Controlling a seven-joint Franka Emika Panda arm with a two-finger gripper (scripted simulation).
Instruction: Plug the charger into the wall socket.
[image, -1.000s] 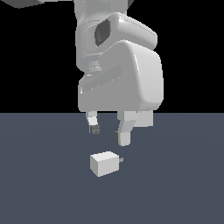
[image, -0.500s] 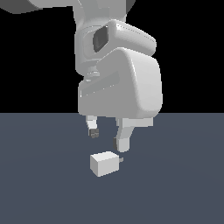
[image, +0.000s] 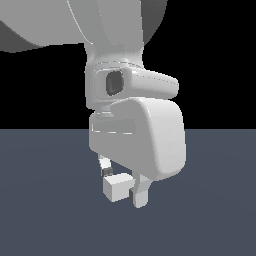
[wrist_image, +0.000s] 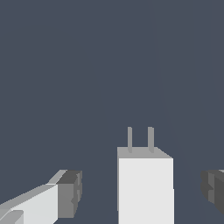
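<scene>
The charger (image: 117, 187) is a small off-white block lying on the dark floor. In the wrist view the charger (wrist_image: 145, 188) shows two short grey prongs (wrist_image: 151, 139) pointing away from the camera. My gripper (image: 123, 186) is low over it and open, with one finger on each side. The wrist view shows my gripper (wrist_image: 142, 192) with a gap between the block and each dark pad (wrist_image: 70, 192), so nothing is gripped. The wall socket is out of view.
A flat dark grey-blue floor (image: 45, 210) spreads around the charger, with a black background above it. The bulky white arm and hand (image: 150, 140) fill the middle of the exterior view and hide what lies behind them.
My gripper has come down from above the charger, and its fingers now straddle the block. The charger itself has not moved.
</scene>
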